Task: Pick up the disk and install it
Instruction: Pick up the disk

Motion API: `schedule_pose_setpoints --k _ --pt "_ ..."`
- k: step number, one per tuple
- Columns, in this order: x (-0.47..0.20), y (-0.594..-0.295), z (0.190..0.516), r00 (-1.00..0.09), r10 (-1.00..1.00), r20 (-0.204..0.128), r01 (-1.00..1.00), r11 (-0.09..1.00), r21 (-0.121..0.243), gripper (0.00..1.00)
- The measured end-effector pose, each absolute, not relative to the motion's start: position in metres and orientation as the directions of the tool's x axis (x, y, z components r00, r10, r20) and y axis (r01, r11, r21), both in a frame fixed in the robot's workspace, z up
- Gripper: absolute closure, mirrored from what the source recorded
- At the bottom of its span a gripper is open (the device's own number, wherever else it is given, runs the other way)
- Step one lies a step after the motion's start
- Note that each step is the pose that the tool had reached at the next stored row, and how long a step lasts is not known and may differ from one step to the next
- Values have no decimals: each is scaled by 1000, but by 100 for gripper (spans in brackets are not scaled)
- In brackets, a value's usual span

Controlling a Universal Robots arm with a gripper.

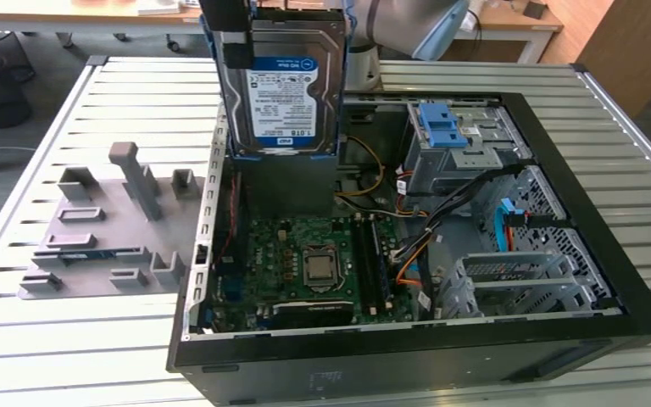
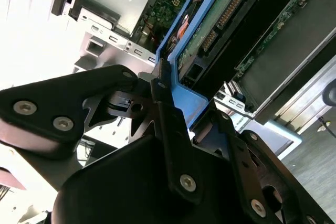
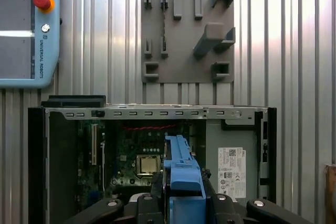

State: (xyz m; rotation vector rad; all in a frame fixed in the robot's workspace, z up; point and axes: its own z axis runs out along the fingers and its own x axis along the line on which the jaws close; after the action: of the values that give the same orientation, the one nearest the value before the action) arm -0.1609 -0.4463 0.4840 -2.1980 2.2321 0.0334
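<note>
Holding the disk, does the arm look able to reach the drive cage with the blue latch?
Probably yes: the case is open, the end effector holds the disk above it, and the cage lies uncovered; cables run beside it.

We count 1 claw (image 3: 182, 190) and 1 disk (image 1: 284, 85) clamped in it, with 1 blue carrier frame (image 3: 181, 169) around the disk's edges. Below the claw we count 1 open computer case (image 1: 416, 352). Inside it are 1 green motherboard (image 1: 303, 246) with 1 processor (image 1: 319, 267), 1 grey power-supply box (image 3: 212, 150) bearing 1 white sticker (image 3: 231, 165), and 1 grey cage (image 1: 495, 140) with 1 blue latch (image 1: 444, 127). Past the case, away from the claw, we count 1 grey fixture plate (image 3: 184, 51) and 1 pale blue control pendant (image 3: 26, 40) with 1 red button (image 3: 42, 0). All of it sits on 1 slatted table (image 1: 133, 102).
</note>
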Motion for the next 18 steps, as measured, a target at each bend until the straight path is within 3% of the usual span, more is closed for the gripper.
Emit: schedule_pose_setpoints --k 18 --pt "-132 -451 484 -22 -1000 -21 -1000 22 10 64"
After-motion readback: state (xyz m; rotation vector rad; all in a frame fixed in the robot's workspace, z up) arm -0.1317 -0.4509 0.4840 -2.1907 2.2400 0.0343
